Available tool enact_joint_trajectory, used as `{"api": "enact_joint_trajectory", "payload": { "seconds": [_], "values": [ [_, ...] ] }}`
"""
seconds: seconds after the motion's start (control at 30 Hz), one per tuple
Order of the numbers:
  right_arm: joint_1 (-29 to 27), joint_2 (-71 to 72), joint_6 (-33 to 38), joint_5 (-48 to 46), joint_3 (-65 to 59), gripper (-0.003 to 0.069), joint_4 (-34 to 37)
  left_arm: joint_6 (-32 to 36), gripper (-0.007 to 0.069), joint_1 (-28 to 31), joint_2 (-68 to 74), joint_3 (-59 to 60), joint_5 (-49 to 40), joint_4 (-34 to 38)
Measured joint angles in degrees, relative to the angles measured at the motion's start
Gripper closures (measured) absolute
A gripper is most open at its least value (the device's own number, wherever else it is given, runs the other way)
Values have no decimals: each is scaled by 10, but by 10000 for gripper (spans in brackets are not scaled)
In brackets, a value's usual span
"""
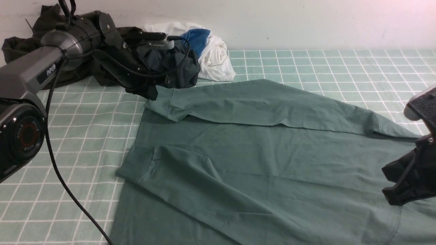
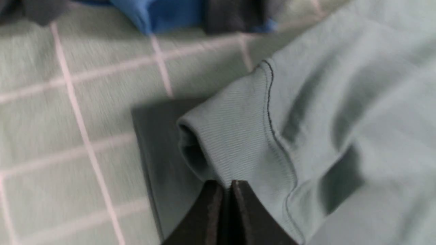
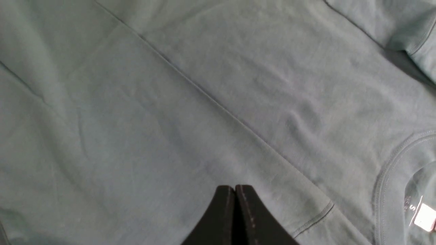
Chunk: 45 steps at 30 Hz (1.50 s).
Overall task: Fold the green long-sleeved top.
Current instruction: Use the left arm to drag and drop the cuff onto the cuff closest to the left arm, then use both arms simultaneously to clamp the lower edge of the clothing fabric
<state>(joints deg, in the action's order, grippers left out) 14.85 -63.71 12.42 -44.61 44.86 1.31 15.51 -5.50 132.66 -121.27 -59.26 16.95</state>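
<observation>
On the front camera, the green cotton long-sleeved top [image 1: 259, 163] lies flat across the middle and right of the worktop, running off the near edge. Both sleeves are laid across its body. That looks to me like a fold partly done, with the trunk not yet doubled over. My grey left arm [image 1: 24, 78] reaches towards the far left corner, where the upper sleeve ends. The black right arm [image 1: 412, 177] sits at the right edge, over the shoulder end of the top.

The left wrist camera is slightly blurred. The left gripper [image 2: 224, 190] has its jaws pressed together on the rim of the ribbed cuff [image 2: 231, 136]. The cuff's mouth gapes and throws a shadow, so I judge it is pinched and raised a little for placing the sleeve.

On the right wrist camera, the right gripper [image 3: 235, 192] is closed on nothing that I can see, poised over smooth fabric. The stitched round neckline [image 3: 385, 177] and its white label [image 3: 425, 216] are near it.

The surface is a mint-green cloth with a white grid [image 1: 85, 136]. At the far edge, against a plain white wall [image 1: 306, 20], sit a heap of dark clothes [image 1: 163, 68] and a white-and-blue bundle [image 1: 214, 58], close to the cuff.
</observation>
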Motion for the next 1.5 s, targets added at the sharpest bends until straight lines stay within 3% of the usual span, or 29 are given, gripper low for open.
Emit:
{"api": "enact_joint_trajectory", "payload": {
  "seconds": [0.13, 0.3, 0.57, 0.7, 0.83, 0.93, 0.97, 1.0, 1.03, 1.1, 1.23, 1.27, 1.37, 1.5],
  "values": [
    [0, 0, 0, 7, 0, 673, -3, -36, 618, -2, -112, 31, -85, -1],
    [0, 1, 0, -9, 0, 673, 4, -59, 618, -2, -232, 139, -95, -8],
    [0, 55, 0, -22, 0, 673, 45, -59, 617, -30, -494, 570, 25, 2],
    [0, 69, 0, -22, 0, 673, 57, -55, 603, -42, -552, 683, 85, 4],
    [26, 72, 0, -50, 0, 673, 61, -19, 482, -43, -567, 753, 109, -1],
    [55, 82, 0, -93, 0, 673, 61, 26, 374, -43, -567, 752, 92, -1],
    [80, 92, 0, -128, 0, 673, 63, 64, 305, -49, -569, 747, 62, -1],
    [82, 95, 0, -137, 0, 673, 63, 73, 290, -51, -569, 747, 59, -1],
    [101, 106, 0, -175, 0, 673, 63, 104, 244, -73, -572, 746, 33, -1],
    [115, 122, 0, -213, 0, 673, 64, 131, 223, -121, -573, 749, 12, -3],
    [120, 144, 0, -253, 0, 673, 58, 180, 215, -262, -564, 789, 10, -24],
    [120, 145, 0, -253, 0, 673, 57, 183, 215, -269, -561, 795, 11, -29],
    [120, 153, 0, -252, 0, 673, 54, 197, 215, -359, -534, 843, 58, -74],
    [120, 154, 0, -241, 0, 673, 51, 198, 215, -396, -494, 860, 112, -105]
  ]
}}
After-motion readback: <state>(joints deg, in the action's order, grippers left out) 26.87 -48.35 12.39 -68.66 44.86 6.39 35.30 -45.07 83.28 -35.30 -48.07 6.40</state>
